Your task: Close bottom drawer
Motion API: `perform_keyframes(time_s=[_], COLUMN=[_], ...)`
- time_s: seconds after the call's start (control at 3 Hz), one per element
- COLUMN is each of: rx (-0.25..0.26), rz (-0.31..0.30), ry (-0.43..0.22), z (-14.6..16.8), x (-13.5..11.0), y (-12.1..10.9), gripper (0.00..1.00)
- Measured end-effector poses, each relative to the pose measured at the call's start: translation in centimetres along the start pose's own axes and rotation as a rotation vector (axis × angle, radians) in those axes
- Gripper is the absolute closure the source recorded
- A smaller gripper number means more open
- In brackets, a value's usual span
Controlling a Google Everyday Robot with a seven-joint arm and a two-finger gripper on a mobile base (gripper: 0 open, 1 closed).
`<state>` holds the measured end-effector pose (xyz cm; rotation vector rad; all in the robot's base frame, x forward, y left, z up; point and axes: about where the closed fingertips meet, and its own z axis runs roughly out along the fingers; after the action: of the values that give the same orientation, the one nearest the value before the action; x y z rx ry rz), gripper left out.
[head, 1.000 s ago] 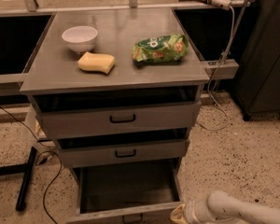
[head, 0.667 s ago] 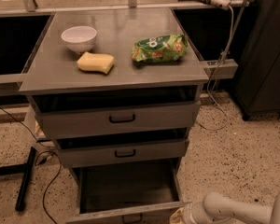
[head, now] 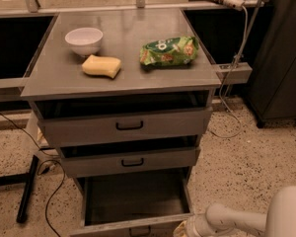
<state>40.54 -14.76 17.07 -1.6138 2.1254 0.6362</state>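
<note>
The bottom drawer (head: pixel 133 196) is the lowest of three grey drawers in the cabinet. It is pulled far out, and its plain grey box shows empty. Its front panel (head: pixel 123 227) with a black handle lies at the frame's lower edge. My gripper (head: pixel 186 228) is low at the bottom edge, just right of the front panel's right end and close to it. The white arm (head: pixel 237 221) runs from it to the lower right corner.
The middle drawer (head: pixel 132 162) and top drawer (head: pixel 129 125) stand slightly open. On the cabinet top (head: pixel 138 23) are a white bowl (head: pixel 84 39), a yellow sponge (head: pixel 102 65) and a green snack bag (head: pixel 168 51). A black stand leg (head: pixel 27 189) and cables lie on the floor at the left.
The gripper has crept a little left towards the drawer's front corner, and a thick white arm link has come into the lower right corner. The drawer stays open.
</note>
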Motion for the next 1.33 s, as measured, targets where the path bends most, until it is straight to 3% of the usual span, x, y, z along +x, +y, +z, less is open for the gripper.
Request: perform_keyframes(time_s=[0.33,0.67,1.33], rx=[0.015,0.016,0.016], rz=[-0.025,-0.026,-0.026], ry=[-0.002,-0.002,-0.002], z=[1.57,1.62,1.62], x=[-1.17,-1.21,-1.22], y=[-0.93,-0.96,-0.95], gripper=[1.00,0.82,0.35])
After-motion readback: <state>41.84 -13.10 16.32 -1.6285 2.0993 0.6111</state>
